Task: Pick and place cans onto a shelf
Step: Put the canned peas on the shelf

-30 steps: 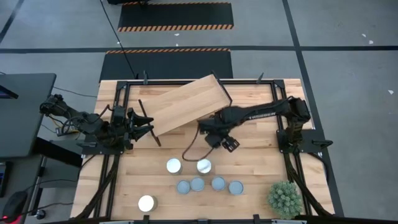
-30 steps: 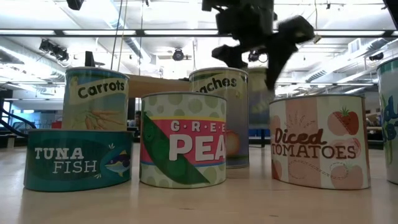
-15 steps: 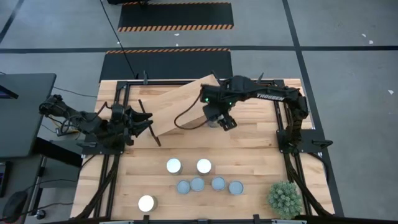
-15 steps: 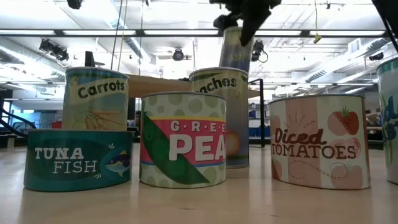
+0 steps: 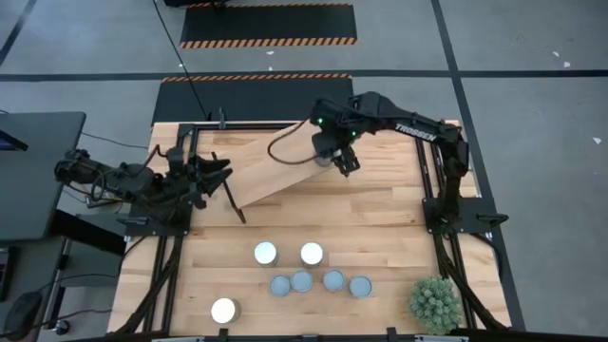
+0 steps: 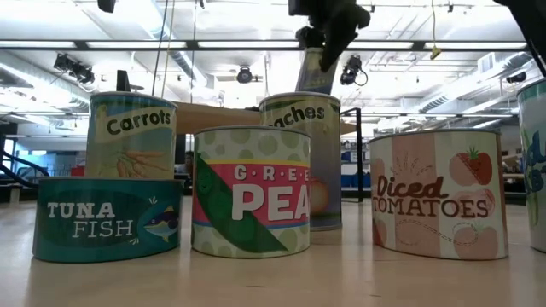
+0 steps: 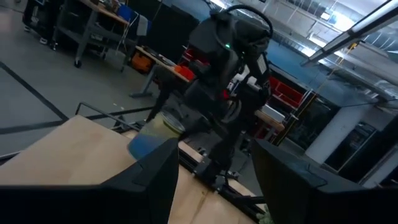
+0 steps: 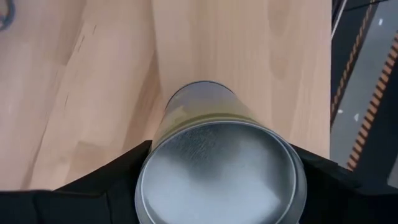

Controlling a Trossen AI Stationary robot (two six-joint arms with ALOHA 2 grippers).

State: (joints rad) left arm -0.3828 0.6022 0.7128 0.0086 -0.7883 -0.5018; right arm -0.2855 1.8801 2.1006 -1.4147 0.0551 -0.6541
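The wooden table (image 5: 380, 218) carried the tilted shelf (image 5: 261, 166) along its far side, and the right arm reached across to the shelf's right end with a tall can (image 8: 217, 163) pinched between the fingers of the right gripper (image 5: 334, 157); from the wrist camera the can's silver top sat squeezed between the two dark fingers, with the shelf board directly beyond it. I judged this to be the placing step: the can was held over or at the shelf's edge, still clear of the board as far as I could tell, and the next move called for lowering it upright onto the sloping wood before easing the fingers apart, since a tall can on a tilted board might tip or slide. A second before, that gripper had hung out over the middle of the table, just short of the grouped cans; half a second before, it was already at the shelf's near right corner, and now it stood farther back along that end. The left gripper (image 5: 211, 171) waited at the shelf's left end, its fingers partly open with nothing between them. Seven cans (image 5: 301, 281) remained at the table's near side, three white-topped and four dull blue-grey.
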